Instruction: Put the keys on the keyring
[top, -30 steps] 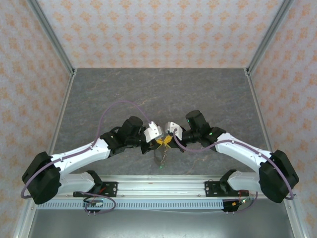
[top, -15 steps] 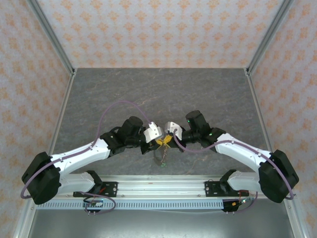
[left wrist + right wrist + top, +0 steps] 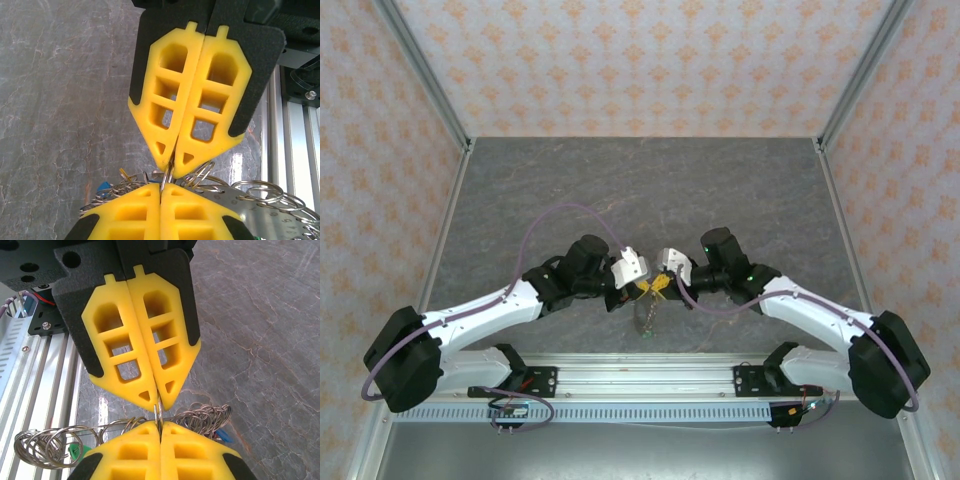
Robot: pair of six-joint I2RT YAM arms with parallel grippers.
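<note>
Lab enclosure; patterned panels, aluminium frame

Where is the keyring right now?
Top view: the keyring is near the table's front centre, gripped where the left gripper and right gripper meet tip to tip.

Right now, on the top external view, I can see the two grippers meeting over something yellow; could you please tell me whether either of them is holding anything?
Observer: Yes. On the left wrist view, the left gripper is shut on a thin metal ring, seen edge on.
Operator: Thank you. And the other one?
Observer: The right gripper is shut on that same ring, its tips close to the left gripper's.
Operator: Is anything coloured nearby, please?
Observer: On the right wrist view, a green plastic tag sits among a bunch of small split rings, to the left of the gripper tips.
</note>
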